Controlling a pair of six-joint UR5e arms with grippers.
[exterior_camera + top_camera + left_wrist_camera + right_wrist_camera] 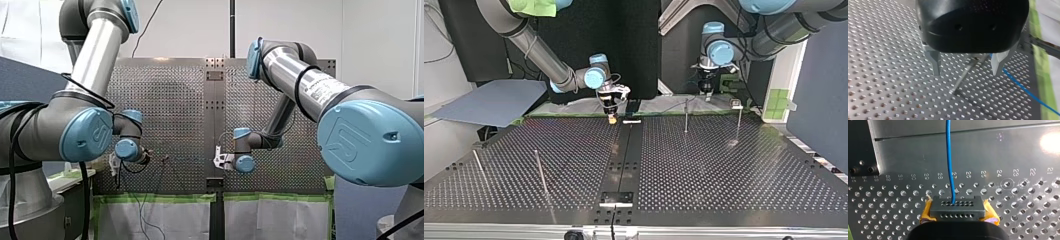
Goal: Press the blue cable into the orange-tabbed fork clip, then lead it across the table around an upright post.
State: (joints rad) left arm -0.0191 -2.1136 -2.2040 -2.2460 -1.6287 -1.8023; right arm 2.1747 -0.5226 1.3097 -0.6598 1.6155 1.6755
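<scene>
Front, top views oppose across table (724,165) — wrist cameras close.

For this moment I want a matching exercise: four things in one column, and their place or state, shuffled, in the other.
1. my left arm's black hand with metal fingers
2. thin blue cable
3. my right arm's hand with yellow pads
4. flat grey sheet

A. lies beside the perforated metal table, at the top view's left
B. shut on the cable's dark connector block, at the table's far edge
C. open, with a thin upright metal post showing between its fingers
D. runs straight ahead from the right hand

Pairs: 1-C; 2-D; 3-B; 4-A
</scene>
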